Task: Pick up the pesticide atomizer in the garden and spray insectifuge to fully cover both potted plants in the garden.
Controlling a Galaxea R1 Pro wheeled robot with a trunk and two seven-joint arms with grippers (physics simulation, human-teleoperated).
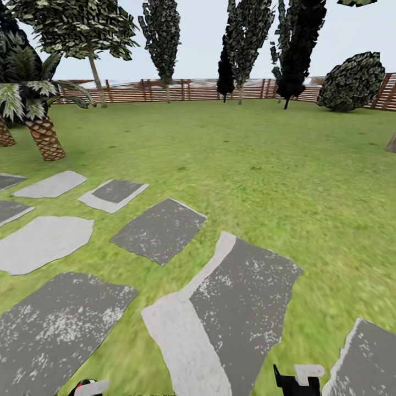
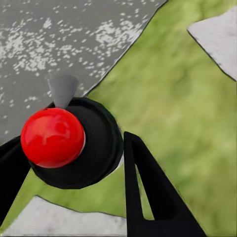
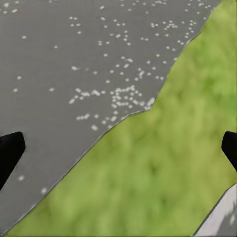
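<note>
My left gripper (image 2: 74,142) is shut on the pesticide atomizer (image 2: 74,148). Its red tip (image 2: 52,137) and round black spray head sit between the two black fingers (image 2: 148,192), seen from above over grass and paving. At the bottom edge of the head view a bit of red and white marks the atomizer (image 1: 87,388). My right gripper (image 3: 122,145) is open, with its fingertips far apart at the frame's sides and nothing between them. It also shows low in the head view, right gripper (image 1: 297,379). The potted plants are out of view.
Grey mottled paving slabs (image 1: 159,228) cover the near left of the garden. Green lawn (image 1: 275,165) stretches ahead to a brown slat fence (image 1: 165,91). A palm with a scaly trunk (image 1: 44,137) stands at far left, tall trees along the fence, and a round bush (image 1: 352,82) at far right.
</note>
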